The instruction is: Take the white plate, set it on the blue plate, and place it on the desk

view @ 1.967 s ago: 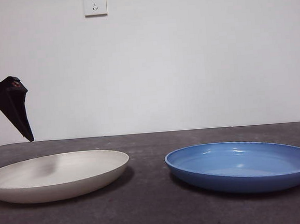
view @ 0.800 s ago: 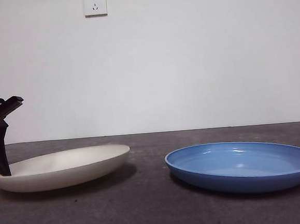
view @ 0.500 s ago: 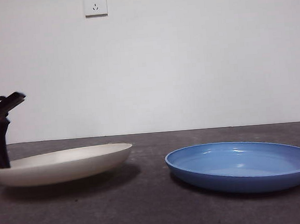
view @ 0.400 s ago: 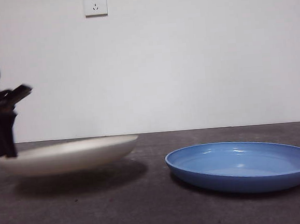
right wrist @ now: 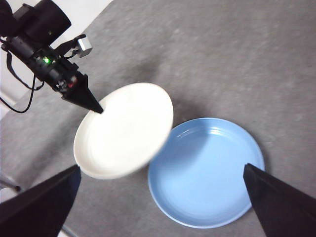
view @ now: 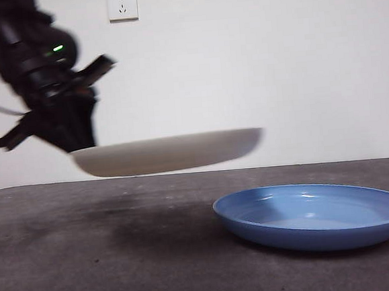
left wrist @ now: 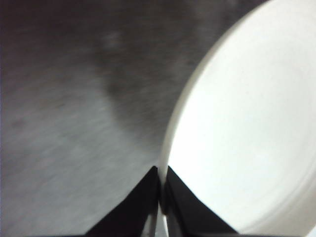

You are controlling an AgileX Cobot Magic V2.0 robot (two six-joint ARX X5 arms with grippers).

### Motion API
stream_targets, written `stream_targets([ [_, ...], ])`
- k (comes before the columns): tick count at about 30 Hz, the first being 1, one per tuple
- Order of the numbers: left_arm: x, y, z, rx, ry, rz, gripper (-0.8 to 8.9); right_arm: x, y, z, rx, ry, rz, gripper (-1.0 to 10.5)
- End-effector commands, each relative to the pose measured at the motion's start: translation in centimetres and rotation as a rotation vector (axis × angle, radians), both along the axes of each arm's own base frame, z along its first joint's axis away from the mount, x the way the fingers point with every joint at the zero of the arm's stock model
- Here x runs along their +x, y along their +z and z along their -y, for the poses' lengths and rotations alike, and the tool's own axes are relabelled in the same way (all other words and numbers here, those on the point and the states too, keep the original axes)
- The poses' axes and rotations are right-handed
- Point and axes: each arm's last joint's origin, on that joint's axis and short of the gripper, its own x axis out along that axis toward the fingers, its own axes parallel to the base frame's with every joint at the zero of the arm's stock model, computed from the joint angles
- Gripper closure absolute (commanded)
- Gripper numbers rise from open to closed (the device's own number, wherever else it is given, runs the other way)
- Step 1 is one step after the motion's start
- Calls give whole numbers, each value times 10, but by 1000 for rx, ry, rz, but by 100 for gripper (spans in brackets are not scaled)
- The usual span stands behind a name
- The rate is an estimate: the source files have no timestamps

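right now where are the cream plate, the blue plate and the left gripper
round matte cream white plate [view: 168, 152], front view, outer side wall
round glossy blue plate [view: 314, 215], front view, inner floor
left gripper [left wrist: 161, 195], left wrist view, between fingers

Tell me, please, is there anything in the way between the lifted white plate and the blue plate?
Nothing visible. The left gripper holds the white plate by its rim, clear above the desk; the blue plate lies empty beside it.

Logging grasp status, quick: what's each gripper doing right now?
Left gripper: shut on the white plate at its rim, plate in the air.
Right gripper: open, holding nothing.
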Motion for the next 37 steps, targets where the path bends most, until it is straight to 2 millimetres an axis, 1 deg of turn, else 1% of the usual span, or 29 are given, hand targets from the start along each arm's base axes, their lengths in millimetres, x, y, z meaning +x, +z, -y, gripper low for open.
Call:
stream_targets([
  [1, 0, 11, 30, -1, -32, 54, 803, -7, 11, 1, -28, -8, 47, 363],
  [5, 1, 16, 67, -15, -102, 70, 803, -18, 20, 2, -27, -13, 70, 363],
  [10, 11, 15, 105, -20, -171, 80, 803, -30, 28, 4, -21, -15, 82, 363],
  [17, 32, 2, 144, -9, -224, 63, 803, -45, 28, 5, -19, -17, 95, 363],
  [20, 39, -5, 155, -3, -239, 58, 803, -49, 27, 6, -20, -16, 92, 363],
  [23, 42, -13, 161, 50, -247, 70, 803, -51, 26, 6, -20, -16, 88, 363],
  [32, 44, -39, 167, 100, -267, 35, 803, -51, 26, 6, -20, -15, 88, 363],
  [37, 44, -42, 170, 98, -278, 34, 803, -51, 26, 6, -20, -15, 88, 363],
])
